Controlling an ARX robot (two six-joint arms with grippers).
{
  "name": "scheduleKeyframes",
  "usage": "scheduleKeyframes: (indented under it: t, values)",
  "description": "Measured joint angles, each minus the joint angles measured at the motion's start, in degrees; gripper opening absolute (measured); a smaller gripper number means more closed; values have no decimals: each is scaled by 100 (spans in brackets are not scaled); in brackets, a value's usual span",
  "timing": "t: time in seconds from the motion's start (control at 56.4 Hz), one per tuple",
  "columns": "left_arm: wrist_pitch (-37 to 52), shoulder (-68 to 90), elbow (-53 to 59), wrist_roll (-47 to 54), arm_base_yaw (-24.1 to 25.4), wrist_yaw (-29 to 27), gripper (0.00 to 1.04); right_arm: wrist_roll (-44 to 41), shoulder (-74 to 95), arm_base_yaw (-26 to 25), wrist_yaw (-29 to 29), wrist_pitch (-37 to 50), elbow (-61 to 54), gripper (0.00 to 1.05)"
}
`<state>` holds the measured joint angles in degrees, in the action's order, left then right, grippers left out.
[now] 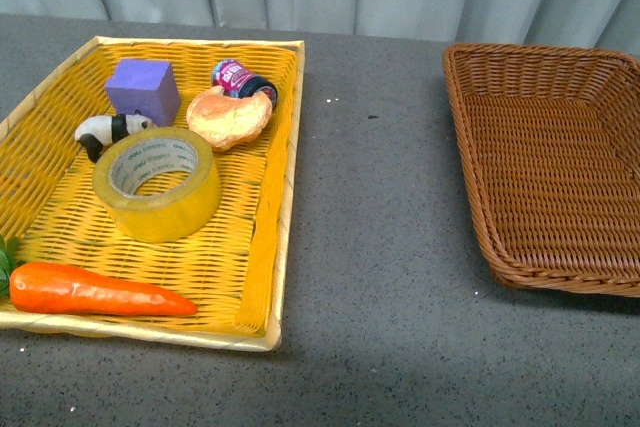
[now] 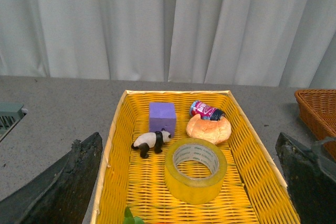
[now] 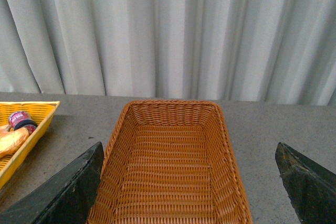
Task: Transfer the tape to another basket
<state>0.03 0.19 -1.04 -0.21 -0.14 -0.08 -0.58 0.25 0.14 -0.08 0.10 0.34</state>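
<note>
Your left gripper (image 2: 187, 136) has its two dark fingers spread wide with nothing between them. Your right gripper (image 3: 189, 145) is spread the same way, also holding nothing.

In the front view the tape (image 1: 160, 215) lies flat, hole up, at the left centre of the frame, inside the yellow tray (image 1: 272, 247). It is a wide roll of translucent yellow packing tape, glossy on its outer wall. Its white inner core carries dark printed lettering too small to read.

Just beside the roll, toward the upper left, lies a small black-and-white panda figure (image 1: 110, 131). A matte purple cube (image 1: 143, 90) stands behind the panda. A glazed, orange-brown bread roll (image 1: 229, 117) sits to the upper right of the tape. A small dark-capped bottle (image 1: 243, 78) lies on its side behind the bread, and the writing on its pink label cannot be made out. A shiny orange carrot (image 1: 95, 290) lies along the tray's lower left edge.

The tray is a flat, bright yellow weave with a pale rim. Well apart from it, at the right of the frame, the wicker basket (image 1: 480, 197) is brown, tightly woven, rectangular, with raised sloping sides. Both rest on a speckled grey tabletop (image 1: 380, 247).
</note>
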Motion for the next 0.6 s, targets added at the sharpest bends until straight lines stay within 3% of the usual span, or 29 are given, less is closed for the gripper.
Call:
scheduleKeyframes:
  t: [0.603]
  values:
    - [0,0,0,0,0,0,98,0,0,0,0,0,2,96]
